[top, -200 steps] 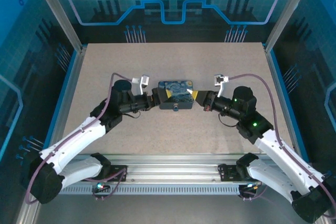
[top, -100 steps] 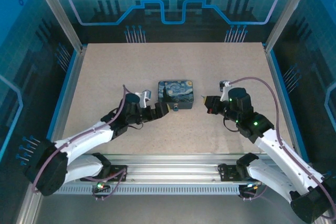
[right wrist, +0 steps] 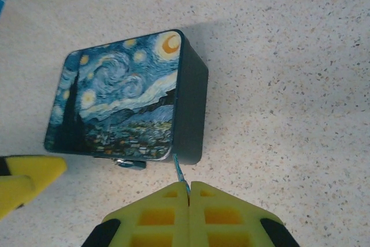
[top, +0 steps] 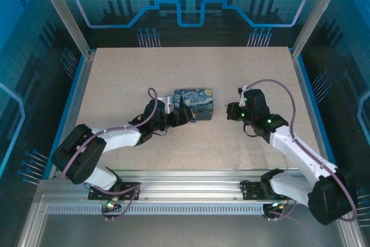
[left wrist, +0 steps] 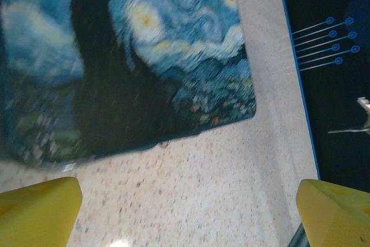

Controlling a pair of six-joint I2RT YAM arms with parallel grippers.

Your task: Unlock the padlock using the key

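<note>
Speckled table [right wrist: 289, 85] — right gripper [right wrist: 188, 185] pinches the key [right wrist: 177, 167] beside the painted box [right wrist: 115, 108].

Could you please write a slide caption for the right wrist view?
Right claw, shut on a thin key, its tip near the night-sky box on the speckled table.

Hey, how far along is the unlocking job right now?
Done: the right gripper is shut on a thin sliver, apparently the key. In hand: the key points at the box's near side, its tip off to one side of the small lock there. The left gripper hangs open by the box, holding nothing. Left: get the key into the lock and turn it.
</note>
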